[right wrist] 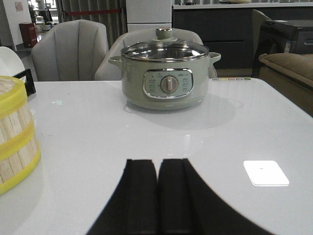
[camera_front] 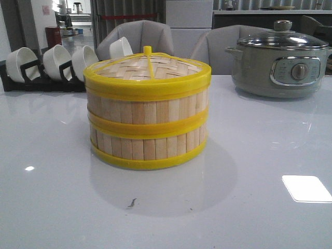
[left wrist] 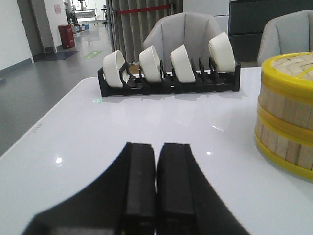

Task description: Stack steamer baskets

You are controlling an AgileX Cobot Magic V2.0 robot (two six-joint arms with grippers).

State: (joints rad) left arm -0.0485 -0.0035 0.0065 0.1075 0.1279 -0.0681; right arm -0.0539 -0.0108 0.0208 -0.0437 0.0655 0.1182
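Two round shallow steamer baskets (camera_front: 148, 122) with vertical light-bamboo slat walls and yellow rims stand stacked, one squarely on the other, at the middle of the glossy white table (camera_front: 52, 207). The stack is upright, its axis vertical, walls aligned, yellow bands level. A flat woven bamboo lid (camera_front: 149, 67) with a yellow rim and a small yellow knob closes the upper basket.

Beyond and to the right sits a grey-green round electric pot (camera_front: 280, 65) with a glass lid, metal knob and front dial, well apart from the stack. Behind the stack to the left, a black slotted rack (left wrist: 168, 83) holds four white ceramic bowls (left wrist: 151, 63) tilted on edge.

The left gripper (left wrist: 156, 186), matte black, is clenched with its fingers pressed together on nothing, hovering over bare table left of the stack. The right gripper (right wrist: 157, 193) is likewise clenched and empty, the stack off to its left.
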